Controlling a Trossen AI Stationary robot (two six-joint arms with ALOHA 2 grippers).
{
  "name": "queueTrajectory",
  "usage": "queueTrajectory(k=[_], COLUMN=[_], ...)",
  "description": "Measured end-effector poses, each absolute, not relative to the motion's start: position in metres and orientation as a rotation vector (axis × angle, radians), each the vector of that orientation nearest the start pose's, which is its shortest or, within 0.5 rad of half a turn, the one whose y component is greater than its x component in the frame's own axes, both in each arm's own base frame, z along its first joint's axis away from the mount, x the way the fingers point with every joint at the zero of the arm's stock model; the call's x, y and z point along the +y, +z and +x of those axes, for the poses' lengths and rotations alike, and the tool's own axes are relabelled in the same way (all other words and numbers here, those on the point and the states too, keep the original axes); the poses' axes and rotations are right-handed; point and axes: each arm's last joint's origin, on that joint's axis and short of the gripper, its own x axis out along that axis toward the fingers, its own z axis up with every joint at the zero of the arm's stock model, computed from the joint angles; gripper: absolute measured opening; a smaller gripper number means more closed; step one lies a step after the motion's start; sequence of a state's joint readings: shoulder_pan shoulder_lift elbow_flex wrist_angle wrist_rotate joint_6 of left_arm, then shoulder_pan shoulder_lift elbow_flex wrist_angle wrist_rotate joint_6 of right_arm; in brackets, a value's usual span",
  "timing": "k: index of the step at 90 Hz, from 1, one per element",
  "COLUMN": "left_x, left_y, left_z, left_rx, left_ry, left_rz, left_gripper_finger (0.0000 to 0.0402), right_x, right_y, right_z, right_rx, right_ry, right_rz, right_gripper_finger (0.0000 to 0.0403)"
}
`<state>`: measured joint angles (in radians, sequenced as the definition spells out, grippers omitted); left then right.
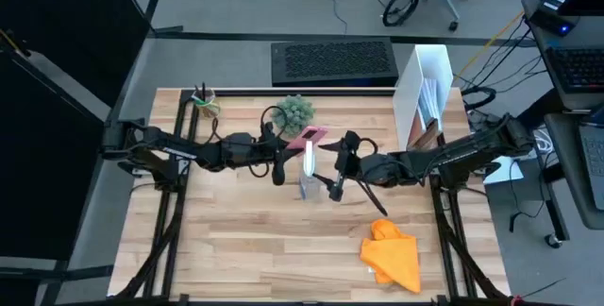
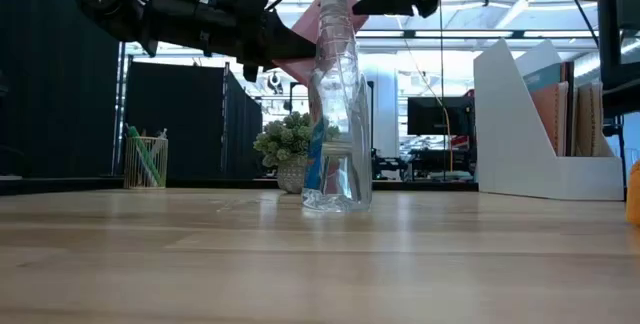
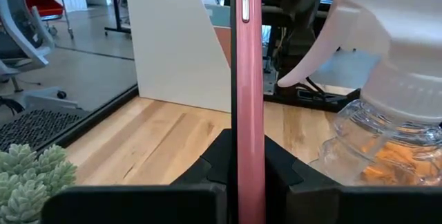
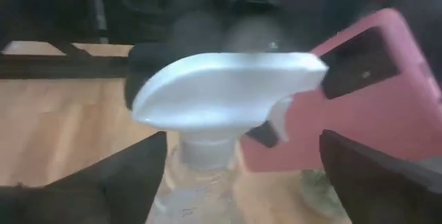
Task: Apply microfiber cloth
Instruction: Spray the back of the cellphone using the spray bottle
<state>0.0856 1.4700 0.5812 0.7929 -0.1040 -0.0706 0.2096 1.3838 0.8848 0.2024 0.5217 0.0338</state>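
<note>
Your wooden table has its widest bare plank surface along the near side. The soft, crumpled orange microfiber cloth lies near the front right corner, untouched. At centre stands the clear spray bottle; the right gripper sits just beside it, fingers released. The left gripper has its fingers clenched on a thin, flat pink phone.

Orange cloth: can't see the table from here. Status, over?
Left end effector shut on pink phone. Right end effector by spray bottle. Orange cloth untouched, near right.
</note>
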Motion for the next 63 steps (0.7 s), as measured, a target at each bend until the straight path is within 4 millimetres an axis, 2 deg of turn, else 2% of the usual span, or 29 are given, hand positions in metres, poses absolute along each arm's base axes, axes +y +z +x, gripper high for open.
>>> queueTrajectory(k=[8,22,30,63], left_x=[0.0278,0.0278,0.0278,0.0273], left_y=[0.2042,0.2042,0.2042,0.2042], left_z=[0.2891,0.2891,0.2892,0.2891], left_rx=[0.092,0.092,0.093,0.093], left_ry=[0.193,0.192,0.190,0.175], left_rz=[-0.069,-0.069,-0.070,-0.072], left_gripper_finger=[0.0015,0.0015,0.0015,0.0015], right_x=[0.0487,0.0487,0.0495,0.0449], right_y=[0.2707,0.2700,0.2700,0.2686], right_z=[0.2997,0.2995,0.2994,0.2996], right_rx=[0.277,0.298,0.292,0.306], right_ry=[-0.324,-0.310,-0.310,-0.327], right_rz=[-0.073,-0.152,-0.114,-0.096], right_gripper_finger=[0.0395,0.0370,0.0362,0.0360])
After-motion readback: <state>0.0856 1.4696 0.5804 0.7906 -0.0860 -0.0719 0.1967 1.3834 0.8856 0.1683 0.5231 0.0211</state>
